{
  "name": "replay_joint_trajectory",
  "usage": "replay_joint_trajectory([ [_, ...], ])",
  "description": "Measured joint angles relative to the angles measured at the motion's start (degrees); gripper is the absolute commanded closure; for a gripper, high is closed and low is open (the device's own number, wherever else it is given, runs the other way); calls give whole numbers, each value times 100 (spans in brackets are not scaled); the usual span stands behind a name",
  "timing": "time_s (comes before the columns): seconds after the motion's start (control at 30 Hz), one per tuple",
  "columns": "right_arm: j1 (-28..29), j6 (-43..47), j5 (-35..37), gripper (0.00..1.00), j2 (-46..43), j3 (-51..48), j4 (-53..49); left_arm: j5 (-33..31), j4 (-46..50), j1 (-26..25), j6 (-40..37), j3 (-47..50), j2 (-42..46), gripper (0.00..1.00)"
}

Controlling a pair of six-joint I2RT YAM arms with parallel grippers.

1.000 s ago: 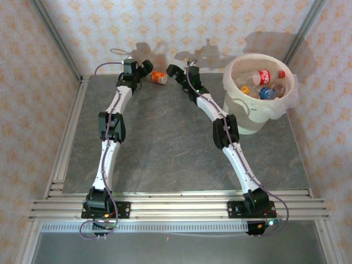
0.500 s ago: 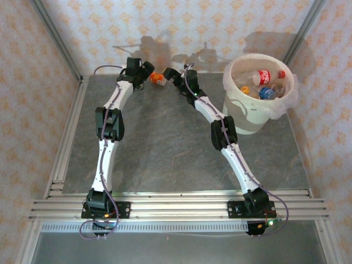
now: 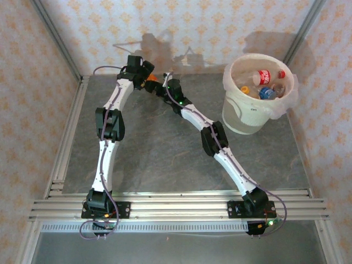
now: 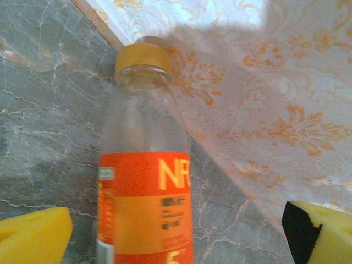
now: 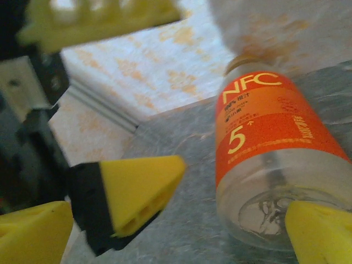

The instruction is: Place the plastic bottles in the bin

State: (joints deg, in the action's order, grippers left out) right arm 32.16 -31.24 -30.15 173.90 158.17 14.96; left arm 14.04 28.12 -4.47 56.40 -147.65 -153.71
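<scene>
One orange-labelled bottle (image 4: pixel 146 203) lies on the counter (image 4: pixel 44 110) by the back wall (image 4: pixel 264 82), well apart from the bin (image 3: pixel 229 74). Left gripper (image 4: pixel 176 234) and right gripper (image 5: pixel 176 236) both stand wide at it; let one close mid-label.

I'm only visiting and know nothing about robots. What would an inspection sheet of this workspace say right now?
Surface: grey marbled table, flat.
Job's things: one orange-label bottle lying by the far wall; several bottles already in the bin.
Clutter: nothing seen.
Grippers: left gripper open, a finger on each side of the orange-label bottle; right gripper open, close by the same bottle.
Cables: cable loops at the left wrist and at both arm bases.
Surroundings: patterned walls on three sides; metal rails along the near edge.
</scene>
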Motion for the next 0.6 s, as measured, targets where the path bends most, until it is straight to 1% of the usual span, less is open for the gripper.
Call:
replay_joint_trajectory([
  [0.03,26,76,7,1,0,20,-11,-24,98,9,-52,-90,-24,0],
  [0.1,31,249,-219,1,0,33,9,-68,199,46,-151,-205,-42,0],
  [0.2,55,382,-704,1,-26,15,61,-125,352,76,-413,-295,-42,0],
  [0.27,68,404,-1058,2,-264,-424,175,-157,518,83,-640,-304,-42,0],
  [0.33,68,411,-1294,1,-826,-1484,555,-166,651,83,-817,-304,-46,0],
  [0.37,57,437,-1351,0,-1248,-2273,824,-166,726,83,-896,-304,-55,0],
  [0.47,-7,684,-1364,0,-2455,-4225,1338,-195,903,81,-1049,-304,-103,0],
  [0.57,-122,1054,-1298,0,-3602,-5641,1576,-271,1080,74,-1154,-304,-221,0],
  [0.6,-160,1147,-1274,0,-3882,-5925,1641,-297,1163,74,-1193,-304,-262,0],
])
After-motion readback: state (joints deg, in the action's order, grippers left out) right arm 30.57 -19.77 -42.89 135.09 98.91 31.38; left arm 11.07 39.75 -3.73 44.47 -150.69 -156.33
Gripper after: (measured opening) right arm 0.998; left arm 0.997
